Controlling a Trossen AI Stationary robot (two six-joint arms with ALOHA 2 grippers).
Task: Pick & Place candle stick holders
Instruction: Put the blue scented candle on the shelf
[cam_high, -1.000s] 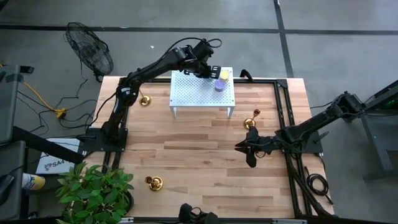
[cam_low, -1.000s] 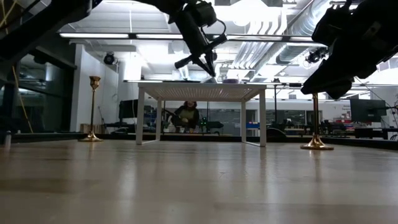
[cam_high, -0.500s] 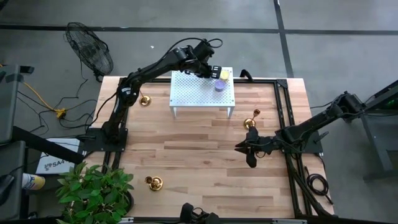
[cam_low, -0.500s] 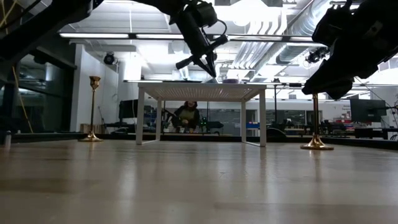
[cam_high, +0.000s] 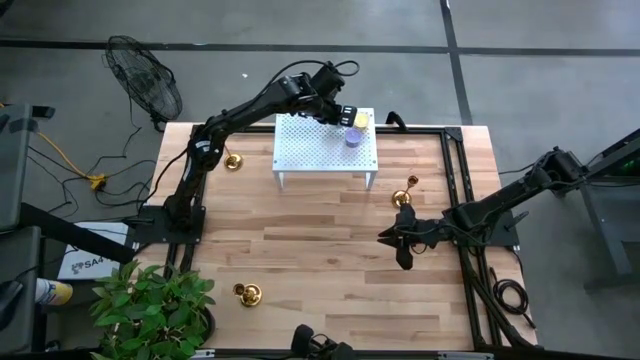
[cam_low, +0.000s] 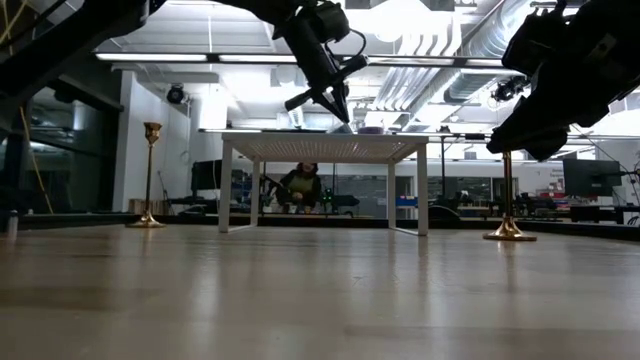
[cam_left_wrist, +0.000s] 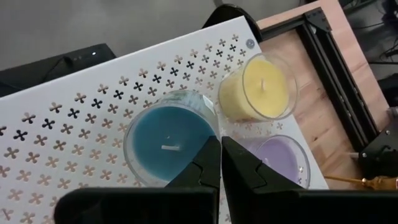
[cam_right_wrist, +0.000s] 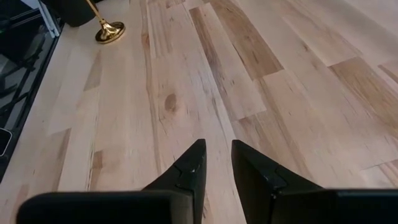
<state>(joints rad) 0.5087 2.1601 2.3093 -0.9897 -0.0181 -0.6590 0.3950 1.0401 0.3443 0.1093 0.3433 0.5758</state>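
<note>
The pale planked wooden table (cam_high: 330, 260) fills the centre of the high view, edged by a black metal frame. At its upper middle a white perforated metal stand (cam_high: 320, 148) is seen on four slim legs, its top punched with small clover-shaped holes. The left gripper (cam_high: 336, 113) is stretched over the stand's upper right, and its dark fingers (cam_left_wrist: 208, 163) are seen pressed nearly together, gripping nothing, right above the blue candle (cam_left_wrist: 166, 138). Beside that, a yellow candle (cam_left_wrist: 260, 90) and a purple candle (cam_left_wrist: 280, 158) sit in round clear glass cups. The right gripper (cam_high: 400, 240) is held above bare wood at centre right, fingers (cam_right_wrist: 189, 167) set a narrow gap apart and empty. Three shiny brass candle stick holders, each with a flared round base and thin stem, are spotted on the table: one at upper left (cam_high: 233, 160), one at lower left (cam_high: 246, 293), and one right of the stand (cam_high: 405, 192).
</note>
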